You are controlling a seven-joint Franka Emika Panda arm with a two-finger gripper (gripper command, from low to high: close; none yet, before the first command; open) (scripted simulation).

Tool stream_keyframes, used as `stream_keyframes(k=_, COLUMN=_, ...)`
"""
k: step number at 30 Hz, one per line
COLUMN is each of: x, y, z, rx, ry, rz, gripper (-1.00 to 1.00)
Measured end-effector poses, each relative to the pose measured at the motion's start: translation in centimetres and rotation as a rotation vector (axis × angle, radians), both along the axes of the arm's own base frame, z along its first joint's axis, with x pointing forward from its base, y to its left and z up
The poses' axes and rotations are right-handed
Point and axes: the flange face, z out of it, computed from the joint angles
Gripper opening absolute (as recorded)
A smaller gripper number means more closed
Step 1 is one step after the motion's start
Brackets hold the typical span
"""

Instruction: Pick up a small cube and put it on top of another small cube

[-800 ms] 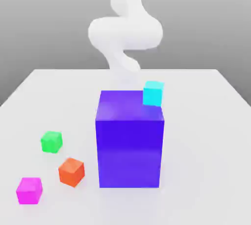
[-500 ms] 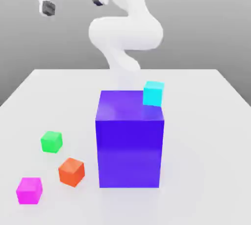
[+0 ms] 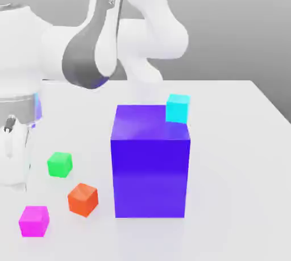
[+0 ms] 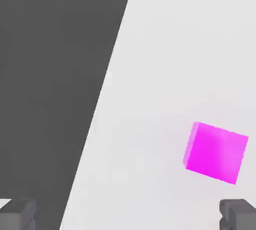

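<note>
The small magenta cube (image 3: 34, 220) sits on the white bench (image 3: 238, 157) near its front corner at the exterior view's left, apart from the orange-red cube (image 3: 83, 199) and the green cube (image 3: 59, 164) behind it. In the hand view the magenta cube (image 4: 216, 152) lies on the pale bench surface (image 4: 165, 48), with nothing touching it. The end effector (image 4: 129, 214) is spread wide: only the tips of its two grey fingers (image 4: 17, 215) show, cut off at the frame edge. In the exterior view the white arm (image 3: 91, 44) looms at the left, its lower part cropped. A cyan cube (image 3: 178, 108) rests on a back corner of the big purple block (image 3: 150, 163).
</note>
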Motion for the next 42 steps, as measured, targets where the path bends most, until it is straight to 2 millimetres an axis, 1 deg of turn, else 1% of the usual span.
stream_keyframes(k=2, x=-1.6, y=-1.1, z=-3.5, rx=0.014, ry=0.049, rz=-0.097, gripper=0.00)
stream_keyframes(k=3, x=-1.9, y=-1.4, z=-5.0, rx=0.017, ry=0.061, rz=-0.119, gripper=0.00)
stream_keyframes(k=7, x=-2.3, y=-1.6, z=-10.3, rx=0.019, ry=0.072, rz=-0.140, gripper=0.00)
stream_keyframes(k=8, x=-2.4, y=-1.6, z=-11.0, rx=0.019, ry=0.072, rz=-0.141, gripper=-1.00)
stream_keyframes(k=13, x=-2.3, y=-1.6, z=-11.0, rx=0.018, ry=0.071, rz=-0.141, gripper=-1.00)
stream_keyframes(k=14, x=-2.4, y=-1.6, z=-11.4, rx=0.018, ry=0.071, rz=-0.142, gripper=-1.00)
stream_keyframes(k=15, x=-2.4, y=-1.6, z=-10.9, rx=0.018, ry=0.071, rz=-0.142, gripper=-1.00)
stream_keyframes(k=17, x=-2.3, y=-1.7, z=-9.0, rx=0.017, ry=0.071, rz=-0.141, gripper=-1.00)
stream_keyframes(k=20, x=-2.5, y=-1.7, z=-5.5, rx=0.019, ry=0.071, rz=-0.147, gripper=-1.00)
stream_keyframes(k=21, x=-3.5, y=-2.0, z=-4.6, rx=0.020, ry=0.071, rz=-0.176, gripper=-1.00)
stream_keyframes(k=24, x=-7.3, y=-2.8, z=-2.8, rx=0.026, ry=0.070, rz=-0.292, gripper=-1.00)
stream_keyframes(k=28, x=-13.4, y=-3.9, z=-1.1, rx=0.034, ry=0.069, rz=-0.477, gripper=-1.00)
stream_keyframes(k=29, x=-14.8, y=-3.8, z=-0.8, rx=0.036, ry=0.068, rz=-0.519, gripper=-1.00)
stream_keyframes(k=35, x=-21.8, y=-1.7, z=0.4, rx=0.042, ry=0.063, rz=-0.738, gripper=-1.00)
stream_keyframes(k=37, x=-22.7, y=-1.4, z=-0.5, rx=0.043, ry=0.062, rz=-0.770, gripper=-1.00)
stream_keyframes(k=42, x=-22.9, y=-1.3, z=-4.3, rx=0.045, ry=0.061, rz=-0.780, gripper=-1.00)
